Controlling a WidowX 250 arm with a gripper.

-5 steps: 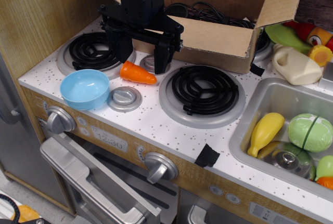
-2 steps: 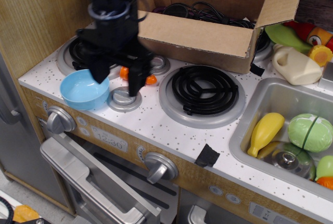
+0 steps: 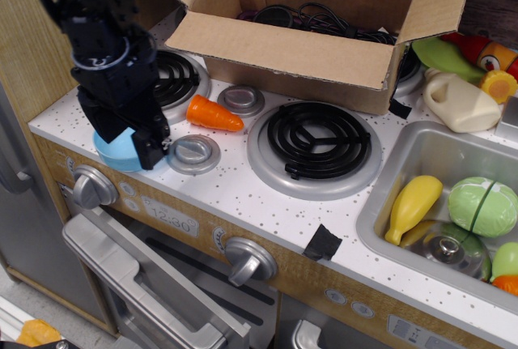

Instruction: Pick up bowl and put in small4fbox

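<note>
The light-blue bowl (image 3: 119,155) sits at the front left corner of the stove top, mostly hidden under my black gripper (image 3: 127,143). The gripper has come down over the bowl with its fingers (image 3: 150,151) apart, one over the bowl's inside, the other at its front right rim. I cannot tell whether they touch it. The brown cardboard box (image 3: 283,46) stands at the back of the counter with its flaps open, and black cables (image 3: 317,17) lie inside it.
An orange toy carrot (image 3: 214,114) and a grey round disc (image 3: 193,153) lie just right of the bowl. A black coil burner (image 3: 317,140) is in the middle. The metal sink (image 3: 443,153) at right holds toy vegetables. A cream jug (image 3: 461,103) stands behind it.
The gripper has moved from in front of the box leftward and toward the counter's front edge, then down over the bowl, which it now covers. The bowl has not moved.
</note>
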